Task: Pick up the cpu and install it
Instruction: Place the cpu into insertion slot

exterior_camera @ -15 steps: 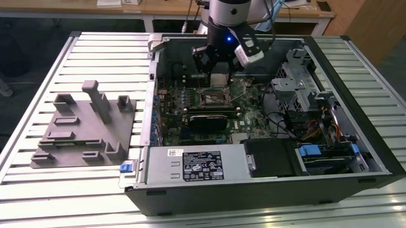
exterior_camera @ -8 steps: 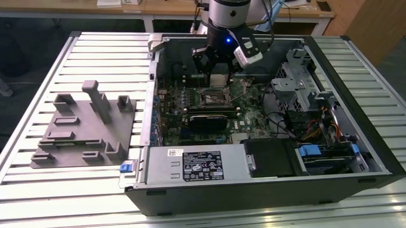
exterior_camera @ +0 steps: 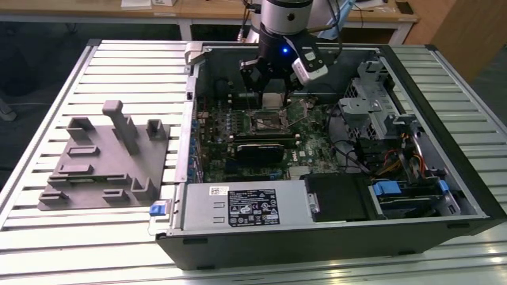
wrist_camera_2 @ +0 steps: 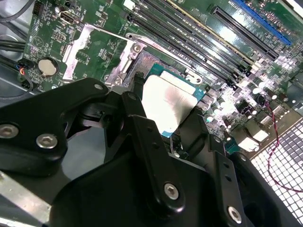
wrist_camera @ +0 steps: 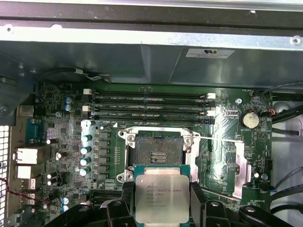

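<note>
While the fingers (wrist_camera: pixel 198 203) clamp the cpu (wrist_camera: pixel 162 197) by two opposite edges, it hangs over the motherboard (wrist_camera: pixel 227 142), close to the open socket (wrist_camera: pixel 158 150). Around them lies the opened computer case (exterior_camera: pixel 317 246) on the slatted tabletop (exterior_camera: pixel 119 65), with a grey fixture (exterior_camera: pixel 103 160) beside it.

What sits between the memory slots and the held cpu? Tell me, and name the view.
The open, empty socket in its metal frame lies between the memory slots and the cpu. Nothing else sits on that stretch. This shows in the first wrist view.
</note>
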You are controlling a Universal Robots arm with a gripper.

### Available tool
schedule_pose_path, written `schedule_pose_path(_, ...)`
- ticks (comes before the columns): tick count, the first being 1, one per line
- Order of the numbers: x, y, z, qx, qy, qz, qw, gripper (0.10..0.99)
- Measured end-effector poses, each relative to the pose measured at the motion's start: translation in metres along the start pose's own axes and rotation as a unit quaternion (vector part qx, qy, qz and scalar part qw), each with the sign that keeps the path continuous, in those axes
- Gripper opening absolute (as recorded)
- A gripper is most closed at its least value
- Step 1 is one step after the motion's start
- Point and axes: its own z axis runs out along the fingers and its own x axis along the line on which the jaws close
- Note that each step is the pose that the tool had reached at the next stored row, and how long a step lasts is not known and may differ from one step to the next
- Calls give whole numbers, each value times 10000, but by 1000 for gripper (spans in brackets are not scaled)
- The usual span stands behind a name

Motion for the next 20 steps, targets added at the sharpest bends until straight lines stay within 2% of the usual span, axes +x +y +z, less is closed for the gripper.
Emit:
schedule_pose_path(6, 0, 0, 0, 0, 0, 11, 10000, 545)
schedule_pose_path(11, 0, 0, 0, 1, -16, 398, 9992, 545)
schedule_pose_path(16, 0, 0, 1, 2, -34, 849, 9964, 545)
schedule_pose_path(20, 0, 0, 2, 3, -49, 1213, 9926, 545)
